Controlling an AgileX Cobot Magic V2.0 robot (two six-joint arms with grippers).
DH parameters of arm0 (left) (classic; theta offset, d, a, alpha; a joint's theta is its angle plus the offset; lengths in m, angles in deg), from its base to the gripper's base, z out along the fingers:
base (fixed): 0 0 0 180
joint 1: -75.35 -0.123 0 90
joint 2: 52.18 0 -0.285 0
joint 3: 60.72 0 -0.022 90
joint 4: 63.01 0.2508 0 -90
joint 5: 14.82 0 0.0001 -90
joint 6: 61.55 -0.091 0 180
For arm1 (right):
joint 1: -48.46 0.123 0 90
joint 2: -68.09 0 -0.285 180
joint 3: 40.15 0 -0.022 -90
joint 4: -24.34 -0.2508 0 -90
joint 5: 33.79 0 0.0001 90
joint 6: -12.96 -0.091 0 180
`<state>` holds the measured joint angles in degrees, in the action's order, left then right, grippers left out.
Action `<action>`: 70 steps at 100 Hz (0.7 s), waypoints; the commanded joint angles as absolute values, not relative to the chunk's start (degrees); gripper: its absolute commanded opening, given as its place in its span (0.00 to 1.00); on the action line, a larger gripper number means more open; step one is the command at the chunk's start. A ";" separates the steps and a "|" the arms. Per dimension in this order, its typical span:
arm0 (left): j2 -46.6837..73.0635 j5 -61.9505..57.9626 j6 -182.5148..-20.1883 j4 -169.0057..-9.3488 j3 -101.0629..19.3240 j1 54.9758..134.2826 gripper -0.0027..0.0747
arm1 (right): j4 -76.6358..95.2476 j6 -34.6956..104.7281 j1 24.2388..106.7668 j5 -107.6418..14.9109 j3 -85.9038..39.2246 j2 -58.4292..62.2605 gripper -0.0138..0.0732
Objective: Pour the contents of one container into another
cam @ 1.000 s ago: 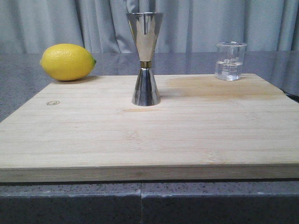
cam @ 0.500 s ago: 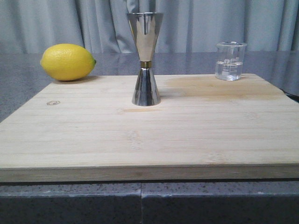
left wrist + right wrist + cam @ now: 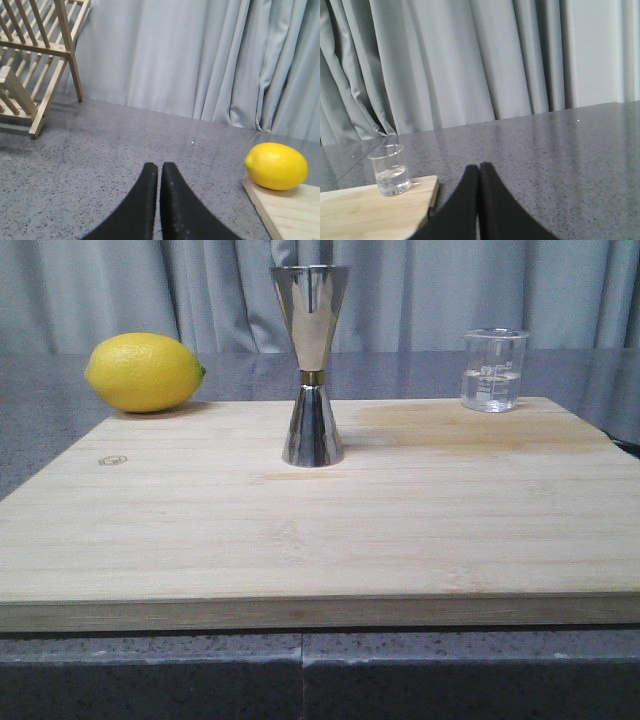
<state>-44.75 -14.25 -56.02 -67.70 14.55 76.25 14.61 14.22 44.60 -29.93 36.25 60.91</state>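
Note:
The clear glass beaker (image 3: 493, 370) stands upright at the far right corner of the wooden board (image 3: 320, 530), with a little clear liquid in it; the right wrist view also shows the beaker (image 3: 390, 171). The steel jigger (image 3: 311, 364) stands upright near the board's far middle, gold band at its waist. Neither arm shows in the front view. My left gripper (image 3: 160, 167) is shut and empty over the grey counter, left of the board. My right gripper (image 3: 479, 167) is shut and empty over the counter, to the right of the beaker.
A yellow lemon (image 3: 144, 372) lies at the board's far left corner, and the left wrist view shows the lemon (image 3: 276, 166) too. A wooden rack (image 3: 30, 60) stands on the counter further left. Grey curtains (image 3: 450, 290) hang behind the grey speckled counter (image 3: 560, 150).

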 commanded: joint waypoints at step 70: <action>-6.84 3.62 -83.34 -95.33 -22.46 76.72 0.01 | 16.64 14.32 44.31 -38.00 9.93 38.97 0.08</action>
<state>-9.59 6.68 -75.75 -89.02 -19.78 76.25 16.05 14.22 44.60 -44.71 12.54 41.73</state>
